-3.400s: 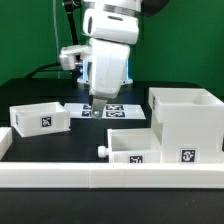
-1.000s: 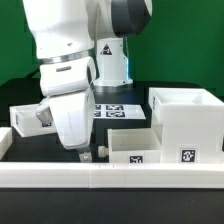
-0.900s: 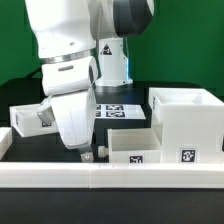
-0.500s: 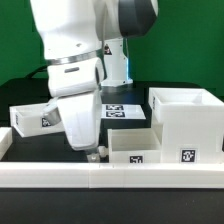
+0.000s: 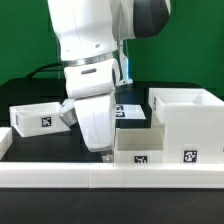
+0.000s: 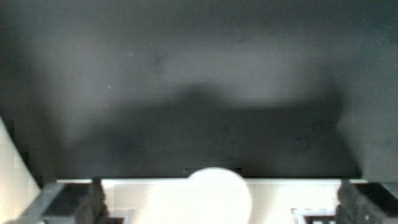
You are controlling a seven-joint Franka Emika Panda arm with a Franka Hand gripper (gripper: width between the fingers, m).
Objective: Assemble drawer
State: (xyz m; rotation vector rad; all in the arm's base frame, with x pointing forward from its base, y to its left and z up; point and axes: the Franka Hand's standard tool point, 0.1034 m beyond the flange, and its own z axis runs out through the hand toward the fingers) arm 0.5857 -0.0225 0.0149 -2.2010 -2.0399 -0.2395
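Pincer (image 5: 106,153): mine, spread wide, holding nothing.
Knob (image 6: 217,187): between my fingers, clear of both.
Knobbed tray (image 5: 140,150): just beside my pincer, on the worktop (image 5: 40,140).

Dark, blurred counter (image 6: 196,70) fills most of the frame. The gripper's (image 6: 214,192) two dark fingers (image 6: 79,203) stand wide apart. Between them sits a rounded white knob (image 6: 217,183), roughly midway and touching neither. It sits against the white tray wall (image 6: 146,192), which spans the gap between the fingers. A pale strip (image 6: 15,165) slants past one finger at the frame's edge; what it belongs to is unclear.
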